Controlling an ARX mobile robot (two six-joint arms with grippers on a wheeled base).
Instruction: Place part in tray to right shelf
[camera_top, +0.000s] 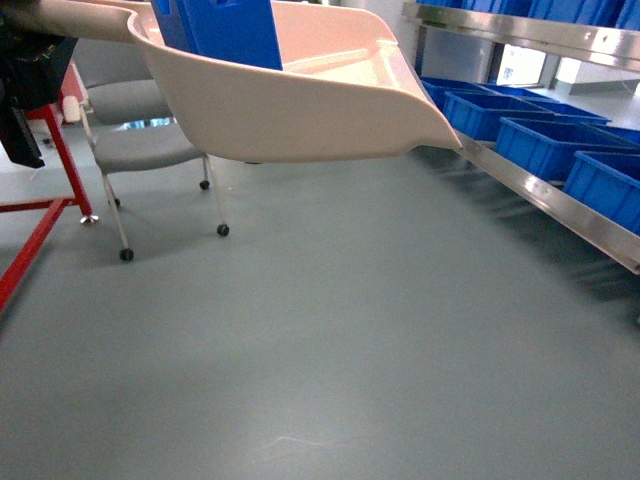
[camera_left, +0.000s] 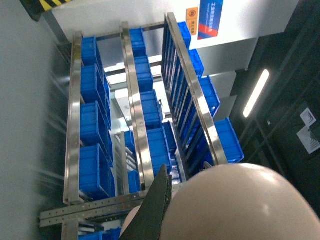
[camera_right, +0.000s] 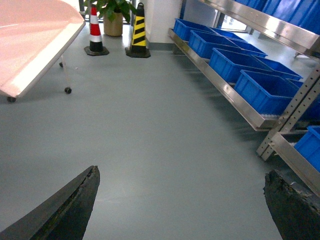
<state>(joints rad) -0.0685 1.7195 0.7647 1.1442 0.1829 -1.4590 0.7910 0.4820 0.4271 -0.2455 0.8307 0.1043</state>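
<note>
filling the top of the head view, a pale pinkish tray (camera_top: 300, 110) hangs above the grey floor (camera_top: 320, 350), its spout-like corner pointing toward the right shelf (camera_top: 560, 205). a bright-blue part (camera_top: 225, 30) stands inside the tray near its left end, its top cut off by the frame edge. the right shelf runs along the right edge, a shiny steel front rail with blue crates (camera_top: 545, 145) lined up behind it and a second rail higher up. behind the tray stands a grey chair on castors (camera_top: 150, 150), and a red metal frame (camera_top: 40, 210) sits at the left edge. only the left gripper can be made out here, dark at the upper left edge.

the left wrist view is turned on its side: the steel rack (camera_left: 132, 100) with rows of blue crates (camera_left: 92, 125) runs across the middle. the rounded pale underside of the tray (camera_left: 235, 205) fills the lower right corner, and one dark finger (camera_left: 155, 210) of the left gripper lies against it; the jaws are almost closed, gripping the tray.

the right wrist view looks over the floor with the right gripper (camera_right: 182, 207) at the bottom, its two dark fingers (camera_right: 65, 210) spread wide apart with nothing between them. the tray's flat edge (camera_right: 35, 45) shows in the upper left corner, the shelf with crates (camera_right: 265, 90) along the right. two striped cones (camera_right: 139, 32) and a potted plant (camera_right: 114, 15) stand at the far wall.
</note>
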